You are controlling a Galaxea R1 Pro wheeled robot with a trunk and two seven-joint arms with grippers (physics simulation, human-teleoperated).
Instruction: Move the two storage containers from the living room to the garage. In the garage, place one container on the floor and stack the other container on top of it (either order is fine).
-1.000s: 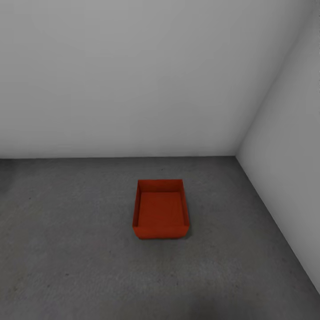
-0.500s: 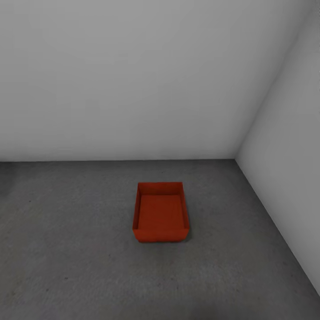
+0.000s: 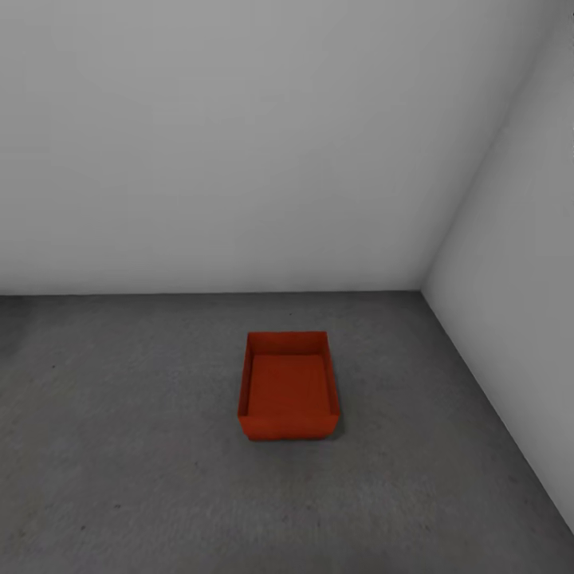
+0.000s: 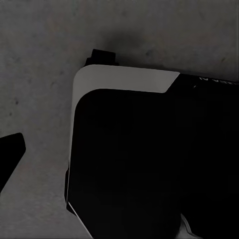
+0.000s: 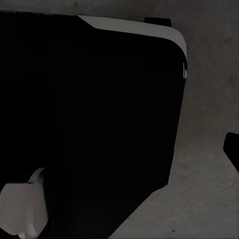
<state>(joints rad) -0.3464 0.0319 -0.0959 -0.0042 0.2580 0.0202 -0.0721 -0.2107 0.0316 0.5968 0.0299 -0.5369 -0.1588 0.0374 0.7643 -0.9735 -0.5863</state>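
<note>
One red-orange storage container (image 3: pixel 288 387) sits open side up on the grey concrete floor (image 3: pixel 119 462) of the garage, a little right of centre in the head view and near the corner of two white walls. It is empty and nothing rests on it. In the left wrist view a single dark fingertip (image 4: pixel 10 155) pokes in over the floor. The right wrist view likewise has one dark fingertip (image 5: pixel 233 148) at its edge. Nothing is held at either fingertip, and the jaws' spacing cannot be read.
A plain white back wall (image 3: pixel 239 143) and a white right wall (image 3: pixel 518 303) meet behind and to the right of the container. Both wrist views look down on my own black, white-edged base (image 4: pixel 149 164) (image 5: pixel 89 109) over concrete.
The whole head picture has slid down slightly, so the camera moved. The container stays where it was on the floor.
</note>
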